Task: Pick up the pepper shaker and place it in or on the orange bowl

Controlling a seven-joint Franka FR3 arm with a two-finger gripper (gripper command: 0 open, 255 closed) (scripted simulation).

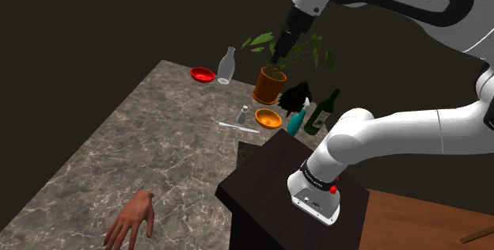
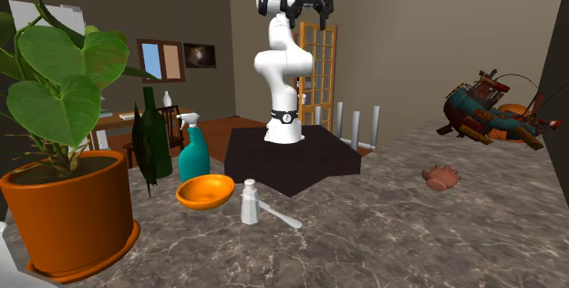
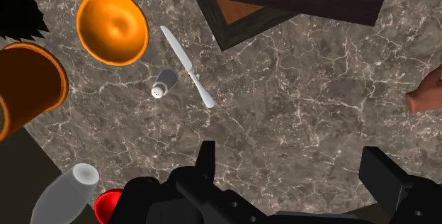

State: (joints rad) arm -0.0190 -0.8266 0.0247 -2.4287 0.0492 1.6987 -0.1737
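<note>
Pepper shaker is among the smallest things here, so take the scene from the top down, with the orange bowl as the mark. The marbled counter carries everything. The dark stand sits near the bowl on one side, and the orange plant pot stands near the bowl on the side away from the stand. The bowl itself is shallow, open side up, with nothing in it. The shaker stands upright just beside the bowl, apart from it, and a pale table knife lies just past the shaker on the side away from the bowl.

By my reading the shaker is light and rigid, with a smooth, somewhat slippery skin and a narrow foot, so a sideways nudge could tip it. The surest hold looks to be across the round body, below the lighter, holed cap, with the fingers coming straight down and kept off the knife.

The claw hangs high above the counter, well apart from the bowl and shaker. Its fingers are spread wide, clasping nothing and touching nothing
</note>
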